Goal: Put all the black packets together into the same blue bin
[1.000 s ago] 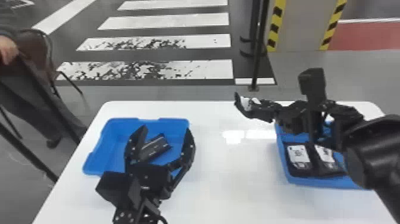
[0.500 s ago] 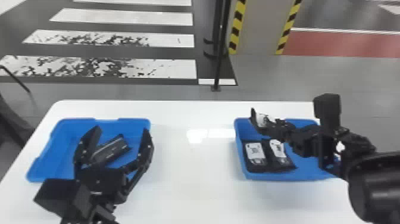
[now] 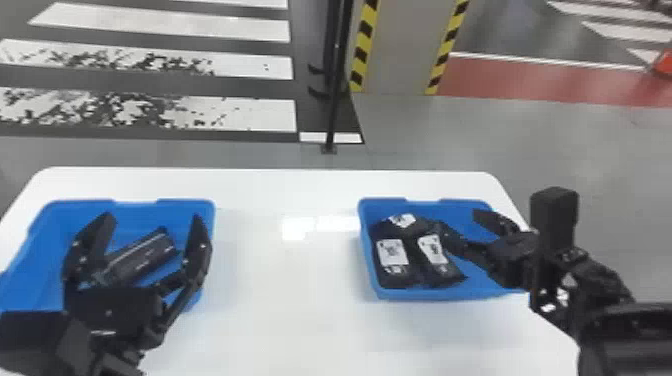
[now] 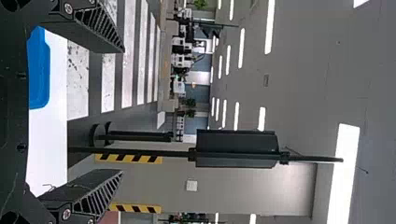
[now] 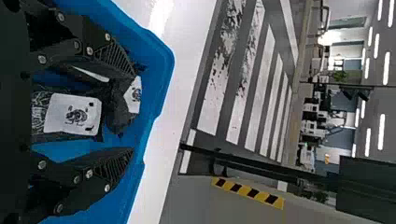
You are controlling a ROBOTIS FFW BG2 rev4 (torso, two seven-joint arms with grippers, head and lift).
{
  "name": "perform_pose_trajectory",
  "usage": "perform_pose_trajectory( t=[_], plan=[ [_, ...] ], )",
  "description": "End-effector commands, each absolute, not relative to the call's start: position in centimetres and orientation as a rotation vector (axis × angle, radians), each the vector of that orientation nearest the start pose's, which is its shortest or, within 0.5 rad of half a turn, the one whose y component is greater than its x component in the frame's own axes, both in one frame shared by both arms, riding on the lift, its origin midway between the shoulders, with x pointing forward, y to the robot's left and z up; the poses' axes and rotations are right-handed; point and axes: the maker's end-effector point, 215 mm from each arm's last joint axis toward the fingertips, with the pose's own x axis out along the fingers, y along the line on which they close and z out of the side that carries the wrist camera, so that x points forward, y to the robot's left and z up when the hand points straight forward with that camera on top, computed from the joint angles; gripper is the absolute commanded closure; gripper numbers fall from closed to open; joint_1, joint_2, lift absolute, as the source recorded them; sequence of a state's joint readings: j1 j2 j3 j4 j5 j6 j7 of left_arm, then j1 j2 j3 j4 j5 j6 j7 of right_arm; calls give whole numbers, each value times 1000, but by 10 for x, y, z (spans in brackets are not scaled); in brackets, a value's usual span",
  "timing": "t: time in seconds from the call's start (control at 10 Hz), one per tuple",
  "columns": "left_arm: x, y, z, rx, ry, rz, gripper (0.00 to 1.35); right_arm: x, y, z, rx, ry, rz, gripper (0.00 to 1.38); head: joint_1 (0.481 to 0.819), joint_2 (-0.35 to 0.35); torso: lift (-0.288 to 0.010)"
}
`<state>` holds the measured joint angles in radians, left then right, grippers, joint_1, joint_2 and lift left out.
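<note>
two blue bins total, one blue bin (image 3: 35, 280) at 8 o'clock in the head view had one black packet (image 3: 145, 256), left gripper (image 3: 152, 216) gaping near it, the 4 o'clock bin (image 3: 425, 293) had three packets (image 3: 392, 260), right gripper (image 3: 456, 220) spread open there

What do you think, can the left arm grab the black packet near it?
Probably yes: nothing lies on the black packet in its blue bin, and the left arm's fingers are open, though they'd likely need to tip down.

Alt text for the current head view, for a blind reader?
Open right gripper over the right blue bin, which holds three white-labelled black packets. Open left gripper over the left blue bin, with one dark item inside. White table beneath.
</note>
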<state>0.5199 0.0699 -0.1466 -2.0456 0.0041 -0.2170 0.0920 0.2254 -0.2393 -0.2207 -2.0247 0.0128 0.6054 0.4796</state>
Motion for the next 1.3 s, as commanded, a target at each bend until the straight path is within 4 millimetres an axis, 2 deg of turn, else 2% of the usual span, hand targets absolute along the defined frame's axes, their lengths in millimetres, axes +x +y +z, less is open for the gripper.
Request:
perform_pose_trajectory(
  t=[0.0,0.2,0.4,0.5,0.7,0.9,1.1,1.2],
  plan=[
    [432,182,-286,-32,-160,-51,113,468,-305,-353,-121,280,264,116,695,-172,-110],
    [438,194,-290,-10,-141,-41,113,432,-280,-323,-89,173,276,125,695,-148,-110],
    [464,218,-310,106,-53,-69,119,408,-278,-309,-68,125,267,131,695,-120,-110],
    [481,227,-326,126,-13,-99,119,404,-275,-307,-43,106,272,131,695,-103,-110],
    [503,239,-340,141,51,-87,119,401,-276,-309,-11,89,271,131,695,-68,-110],
    [528,249,-378,195,256,-110,119,401,-269,-311,3,90,285,131,695,-45,-110],
    [535,270,-396,226,378,-96,119,404,-247,-314,39,92,336,131,695,-31,-110],
    [535,283,-407,221,442,-82,119,402,-237,-315,55,94,358,131,695,1,-110]
  ],
)
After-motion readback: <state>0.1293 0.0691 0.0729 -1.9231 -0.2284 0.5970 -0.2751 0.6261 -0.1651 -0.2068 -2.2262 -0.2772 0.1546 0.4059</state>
